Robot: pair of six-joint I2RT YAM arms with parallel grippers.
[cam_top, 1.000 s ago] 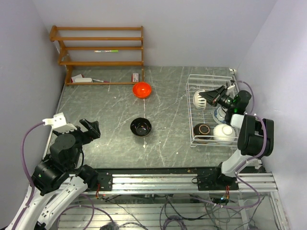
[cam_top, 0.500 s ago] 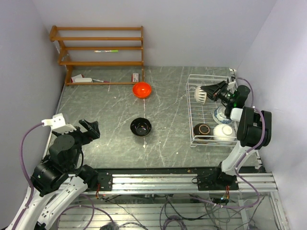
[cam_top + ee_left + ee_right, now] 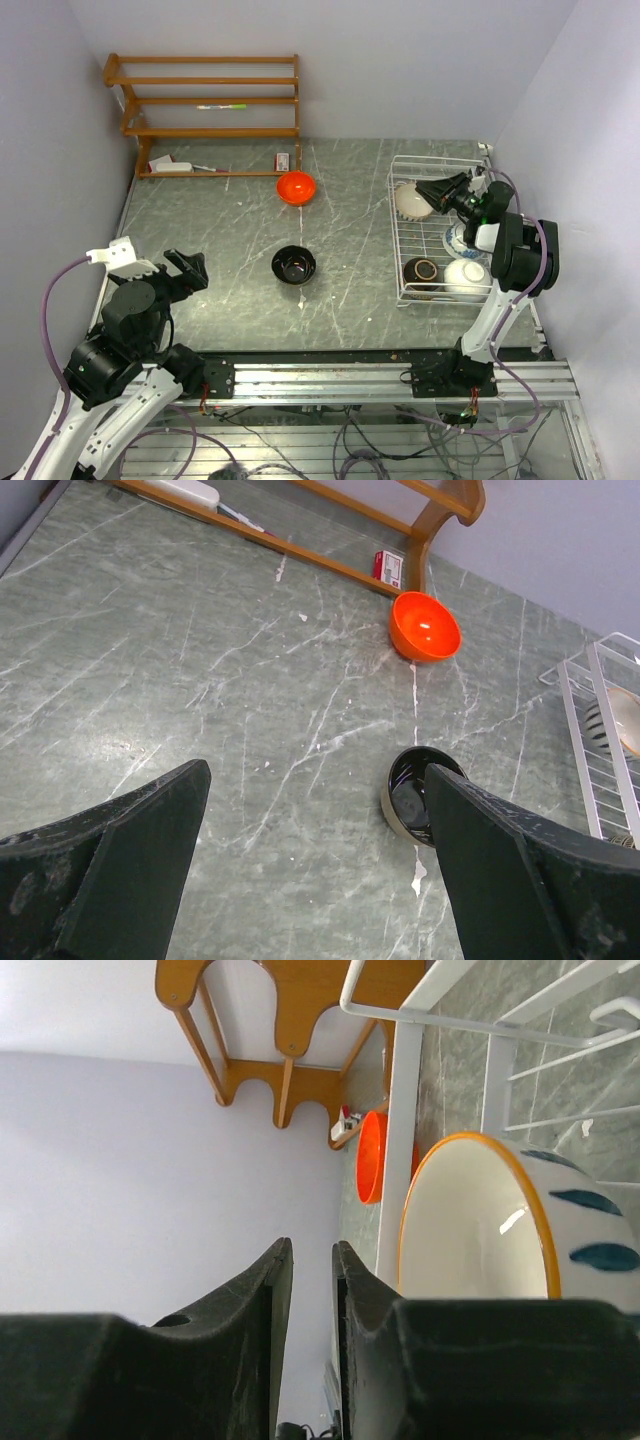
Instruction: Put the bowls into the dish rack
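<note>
Top external view: the white wire dish rack (image 3: 436, 159) stands at the right side of the worktop (image 3: 220, 230), with four bowls in it. A cream bowl (image 3: 407, 199) leans on its side in the rack's far left corner. A brown bowl (image 3: 421, 271) and a white bowl (image 3: 467, 277) sit side by side at the near end. A blue-and-white bowl (image 3: 456, 238) shows partly under the right arm. The right claw (image 3: 427, 190) is just beside the cream bowl. In the right wrist view its fingers stand a narrow gap apart with nothing between them, the bowl off to one side. An orange bowl (image 3: 296, 187) and a black bowl (image 3: 294, 265) sit on the worktop, well apart from the rack. The left claw (image 3: 188, 266) hovers at the near left, fingers wide apart and empty.
</note>
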